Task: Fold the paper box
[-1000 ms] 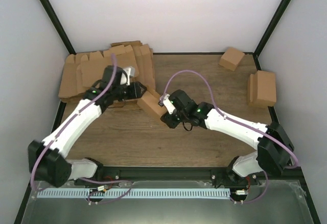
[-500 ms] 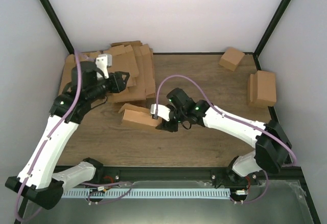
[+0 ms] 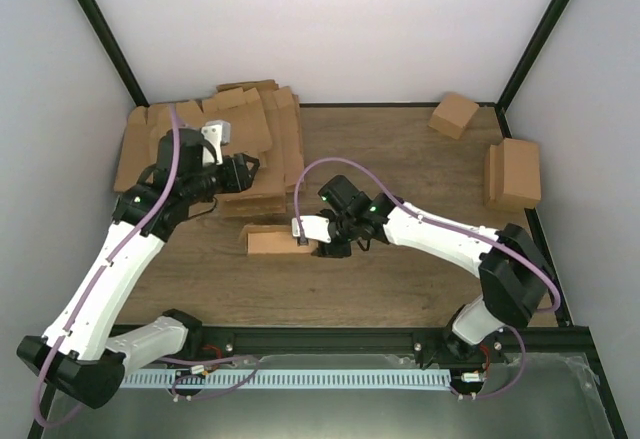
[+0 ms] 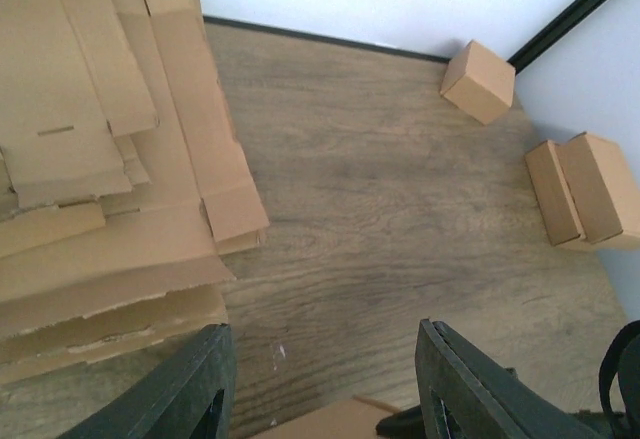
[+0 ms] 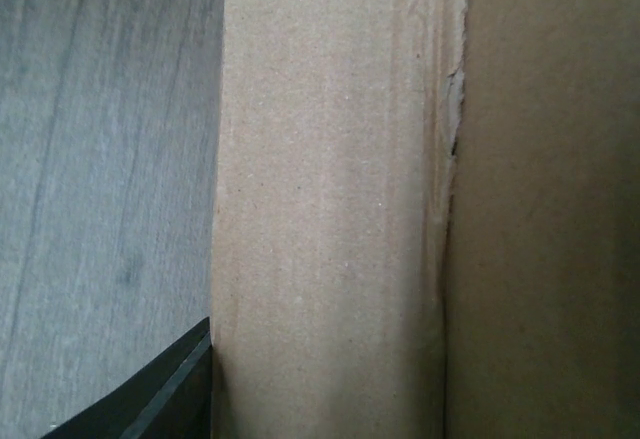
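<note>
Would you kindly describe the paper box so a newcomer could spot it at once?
On the wooden table, look just nearer than the pile of flat blanks at far left. The paper box lies alone mid-table at the tip of the right end effector. Unlike the blanks and the closed boxes far right, it is long and low.

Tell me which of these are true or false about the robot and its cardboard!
1. The left claw is holding a cardboard sheet. False: it is open and empty, above the pile of flat blanks.
2. The right claw is at one end of the paper box. True.
3. The paper box sits on top of the pile. False: it lies on the wooden table, in front of the pile.
4. A small box sits near the far right corner. True.
</note>
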`<action>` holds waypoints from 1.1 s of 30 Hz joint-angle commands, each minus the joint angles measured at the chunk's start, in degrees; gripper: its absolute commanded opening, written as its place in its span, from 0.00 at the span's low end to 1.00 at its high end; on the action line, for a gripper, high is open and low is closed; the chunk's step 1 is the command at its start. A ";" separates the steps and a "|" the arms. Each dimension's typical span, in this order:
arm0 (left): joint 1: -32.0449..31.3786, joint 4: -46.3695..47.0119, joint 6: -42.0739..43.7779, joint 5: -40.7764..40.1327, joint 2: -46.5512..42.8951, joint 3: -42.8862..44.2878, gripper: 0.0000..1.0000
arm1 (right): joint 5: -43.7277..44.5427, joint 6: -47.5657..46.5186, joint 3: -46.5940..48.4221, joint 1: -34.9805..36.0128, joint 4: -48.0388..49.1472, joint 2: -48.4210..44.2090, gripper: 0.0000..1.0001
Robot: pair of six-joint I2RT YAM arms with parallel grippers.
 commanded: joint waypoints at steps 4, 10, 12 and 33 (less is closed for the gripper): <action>0.26 3.44 -0.62 3.41 0.00 -3.85 0.52 | 6.02 -5.31 0.25 -1.39 -2.17 1.16 0.55; 0.20 4.84 -0.64 4.48 1.22 -4.98 0.52 | 9.18 -7.46 0.60 -1.80 -3.42 -0.78 0.66; 0.26 5.27 -0.66 5.08 1.68 -5.16 0.52 | 9.52 -7.33 1.22 -1.85 -4.32 -0.34 0.68; 0.20 4.51 -1.84 4.80 -1.91 -12.83 0.58 | 9.30 20.65 11.87 -1.71 -0.80 -11.57 1.00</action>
